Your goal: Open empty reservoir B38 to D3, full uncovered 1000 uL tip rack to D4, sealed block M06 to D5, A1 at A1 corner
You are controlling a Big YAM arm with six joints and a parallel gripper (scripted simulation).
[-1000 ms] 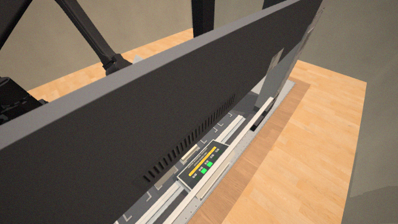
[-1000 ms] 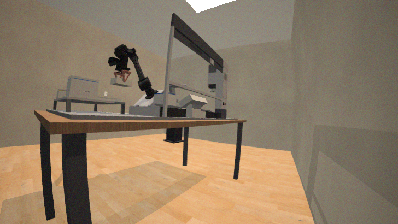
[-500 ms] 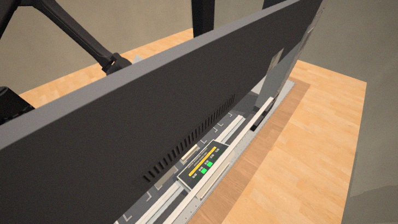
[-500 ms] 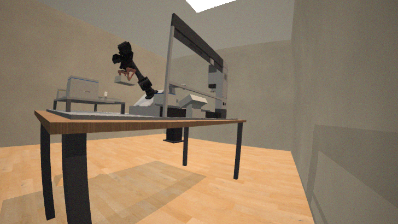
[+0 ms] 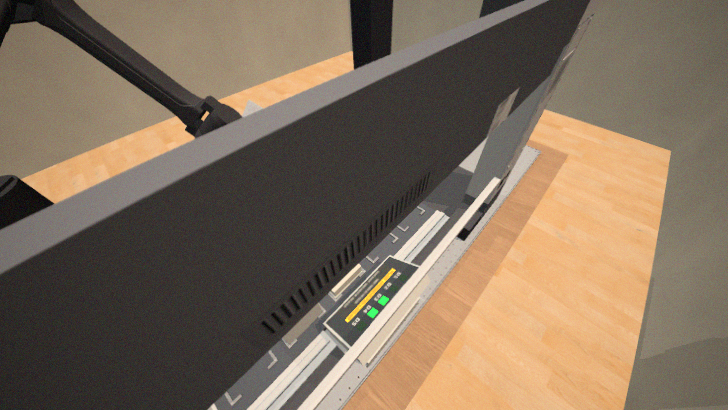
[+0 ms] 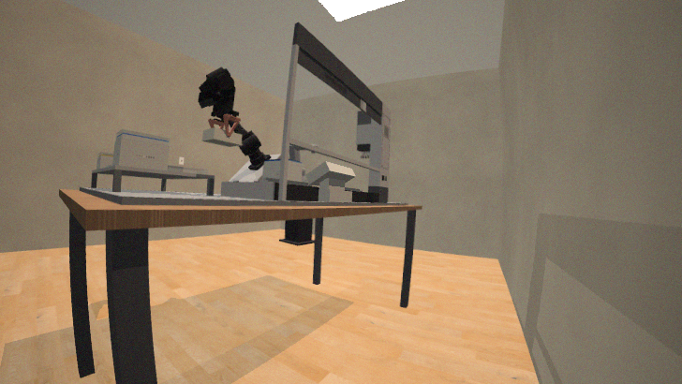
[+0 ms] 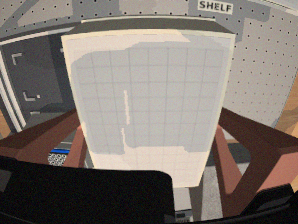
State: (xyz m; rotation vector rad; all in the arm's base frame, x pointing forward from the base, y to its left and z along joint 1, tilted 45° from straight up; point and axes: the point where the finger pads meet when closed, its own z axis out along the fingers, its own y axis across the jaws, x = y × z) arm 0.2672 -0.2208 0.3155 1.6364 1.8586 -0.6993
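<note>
Reddish-brown fingers stand wide apart and clamped on the long sides of a pale, flat-topped rectangular item [image 7: 149, 106], which fills the middle of the wrist view. A faint grid shows through its top, so it reads as the sealed deep-well block. The item hangs in the air, level, with the SHELF label [image 7: 214, 6] at the upper right of that frame, beyond its far edge.

In the exterior view the gripper [image 6: 224, 125] carries the item [image 6: 218, 137] left of centre, well above the grey surface [image 6: 142, 196], between the shelf table [image 6: 153, 172] at the left and the gantry post [image 6: 288, 124].

To do this carry well, the load should probably stay level and high, routed away from any open reservoir, and lowered only once squarely over its spot.

The arm [image 6: 250, 145] rises from its base, folds sharply at the elbow near the top, and the wrist points the fingers straight down.
</note>
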